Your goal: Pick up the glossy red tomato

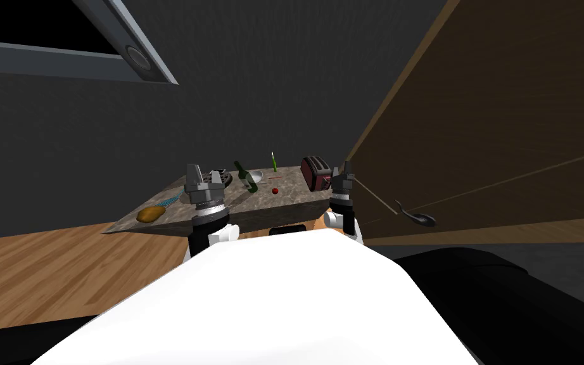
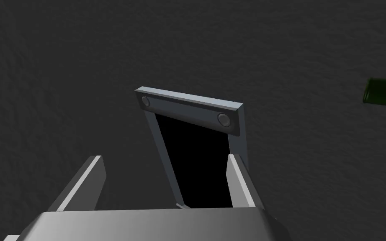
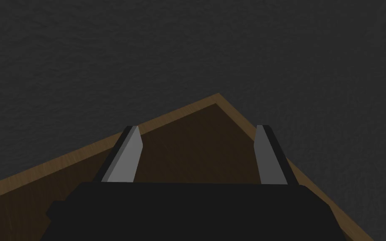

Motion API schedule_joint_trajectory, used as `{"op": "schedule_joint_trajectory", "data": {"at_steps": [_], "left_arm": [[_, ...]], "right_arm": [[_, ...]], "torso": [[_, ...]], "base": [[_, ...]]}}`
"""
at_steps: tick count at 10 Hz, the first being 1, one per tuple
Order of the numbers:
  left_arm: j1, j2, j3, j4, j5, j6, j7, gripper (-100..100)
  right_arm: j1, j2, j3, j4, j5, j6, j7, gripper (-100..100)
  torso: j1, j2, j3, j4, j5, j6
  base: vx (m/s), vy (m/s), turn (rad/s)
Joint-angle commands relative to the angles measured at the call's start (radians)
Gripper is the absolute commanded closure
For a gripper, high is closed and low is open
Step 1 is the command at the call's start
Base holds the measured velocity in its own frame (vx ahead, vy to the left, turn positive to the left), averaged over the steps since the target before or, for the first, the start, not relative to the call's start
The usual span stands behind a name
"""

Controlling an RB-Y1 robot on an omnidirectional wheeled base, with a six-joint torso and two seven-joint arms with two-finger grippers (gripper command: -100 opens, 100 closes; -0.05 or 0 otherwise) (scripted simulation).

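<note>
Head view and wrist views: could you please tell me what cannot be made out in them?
1. Small red round tomato: too small in the head view to judge gloss or stem.
2. Dark ridged object on the grey stone-patterned counter: head view, partly hidden by the left gripper.
3. Dark green bottle: left wrist view, cut off by the picture's edge.

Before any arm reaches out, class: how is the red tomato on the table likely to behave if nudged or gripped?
The tomato looks round, so a nudge would probably roll it on the flat tabletop. Being small, it is likely light.
</note>
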State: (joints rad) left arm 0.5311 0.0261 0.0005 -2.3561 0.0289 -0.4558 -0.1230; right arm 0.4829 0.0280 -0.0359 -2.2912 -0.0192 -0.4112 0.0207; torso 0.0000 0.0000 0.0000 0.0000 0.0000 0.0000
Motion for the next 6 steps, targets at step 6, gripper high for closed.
{"op": "schedule_joint_trajectory", "data": {"at_steps": [6], "left_arm": [[-0.014,0.134,0.007,0.038,0.011,0.102,-0.004,-100]], "right_arm": [[0.000,0.000,0.000,0.000,0.000,0.000,0.000,0]], "torso": [[-0.003,0.003,0.002,0.001,-0.001,0.000]], "base": [[-0.044,-0.049,-0.061]]}}
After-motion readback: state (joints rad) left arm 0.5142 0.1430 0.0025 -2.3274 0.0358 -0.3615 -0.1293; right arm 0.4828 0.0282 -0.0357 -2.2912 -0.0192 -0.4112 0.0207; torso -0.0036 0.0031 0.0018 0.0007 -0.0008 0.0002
